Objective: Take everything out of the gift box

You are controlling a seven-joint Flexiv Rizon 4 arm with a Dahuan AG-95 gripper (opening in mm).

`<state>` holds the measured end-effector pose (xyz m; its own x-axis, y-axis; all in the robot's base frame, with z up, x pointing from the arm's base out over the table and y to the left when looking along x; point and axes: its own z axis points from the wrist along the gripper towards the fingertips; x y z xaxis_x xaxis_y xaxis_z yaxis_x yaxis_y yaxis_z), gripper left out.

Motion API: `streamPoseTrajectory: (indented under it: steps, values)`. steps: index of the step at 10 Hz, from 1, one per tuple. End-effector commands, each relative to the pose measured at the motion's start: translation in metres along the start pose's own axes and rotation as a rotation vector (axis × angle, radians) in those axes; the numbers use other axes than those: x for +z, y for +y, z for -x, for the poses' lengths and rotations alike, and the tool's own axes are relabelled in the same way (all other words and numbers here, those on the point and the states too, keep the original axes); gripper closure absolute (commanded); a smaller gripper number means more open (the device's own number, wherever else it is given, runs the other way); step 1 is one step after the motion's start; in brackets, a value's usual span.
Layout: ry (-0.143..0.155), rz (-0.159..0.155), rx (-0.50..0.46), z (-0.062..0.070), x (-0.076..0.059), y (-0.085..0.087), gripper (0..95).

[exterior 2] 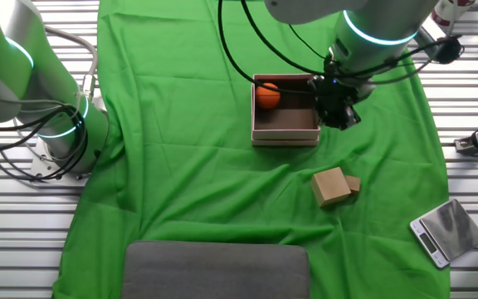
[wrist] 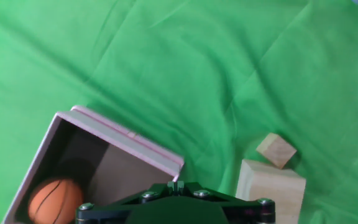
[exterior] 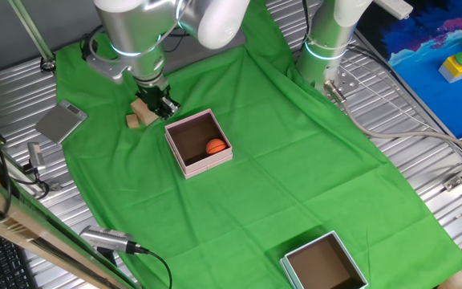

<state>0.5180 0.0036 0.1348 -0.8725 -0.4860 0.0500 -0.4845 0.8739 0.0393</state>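
Hand view showed the gift box [wrist: 124, 138] on the green cloth [wrist: 185, 68] holding only the orange ball [wrist: 55, 200]. Outside it lay the wooden cube [wrist: 271, 189], touching a small brown block [wrist: 276, 150]. The jaws stood closed.

From one fixed view I look down steeply across the green cloth [exterior: 295, 177], with the gift box [exterior: 200, 142] just left of centre and the arm at eleven o'clock. My other fixed view faces it from the opposite side, equally high, box [exterior 2: 285, 110] near one o'clock. Both share box, cloth and arm. My hand view sits close, looking straight down, the box [wrist: 98, 168] at seven o'clock.
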Motion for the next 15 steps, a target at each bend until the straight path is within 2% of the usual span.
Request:
streamPoseTrajectory:
  steps: [1, 4, 8, 9, 10, 12, 15]
  values:
    - [0.012, 0.002, 0.053, 0.001, 0.001, 0.019, 95.0]
    - [0.002, 0.009, 0.100, -0.005, 0.007, 0.045, 95.0]
    - [-0.024, 0.022, 0.123, -0.023, 0.026, 0.071, 95.0]
    - [-0.034, 0.021, 0.128, -0.027, 0.035, 0.083, 76.0]
    - [-0.043, 0.020, 0.132, -0.027, 0.040, 0.089, 57.0]
    - [-0.060, 0.029, 0.134, -0.025, 0.045, 0.096, 57.0]
    - [-0.067, 0.032, 0.135, -0.021, 0.048, 0.101, 57.0]
